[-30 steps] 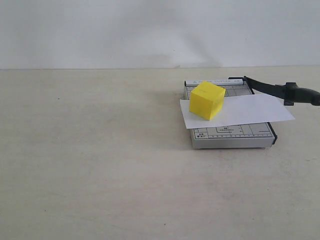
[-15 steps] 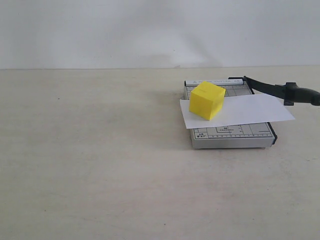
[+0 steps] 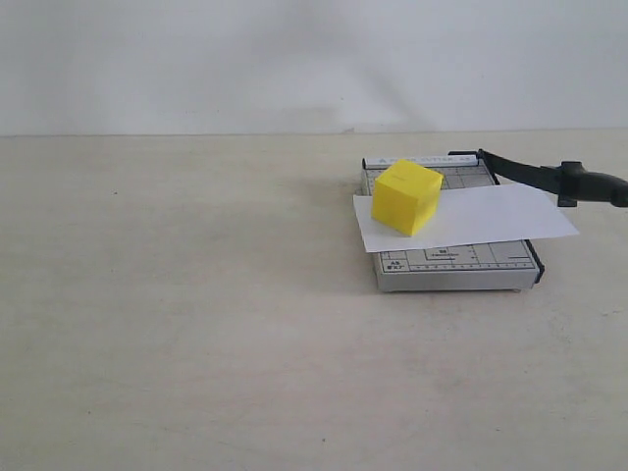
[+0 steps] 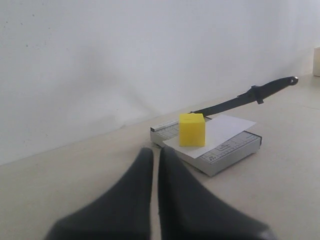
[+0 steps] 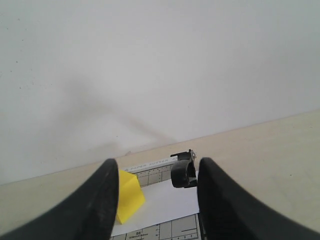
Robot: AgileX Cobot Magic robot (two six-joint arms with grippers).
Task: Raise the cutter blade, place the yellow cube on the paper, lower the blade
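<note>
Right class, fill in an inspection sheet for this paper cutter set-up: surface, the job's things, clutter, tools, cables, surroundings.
Surface: plain beige table.
Job's things: grey cutter base with the white paper lying across it and overhanging both sides; yellow cube resting on the paper's left end; black blade raised, not yet lowered.
Clutter: one pale thing cut off at the edge of the left wrist view, cannot identify.
Tools: left tool shut, holding nothing; right tool open, empty, facing the blade's handle end.
Cables: nothing seen.
Surroundings: plain white wall behind the table.
</note>
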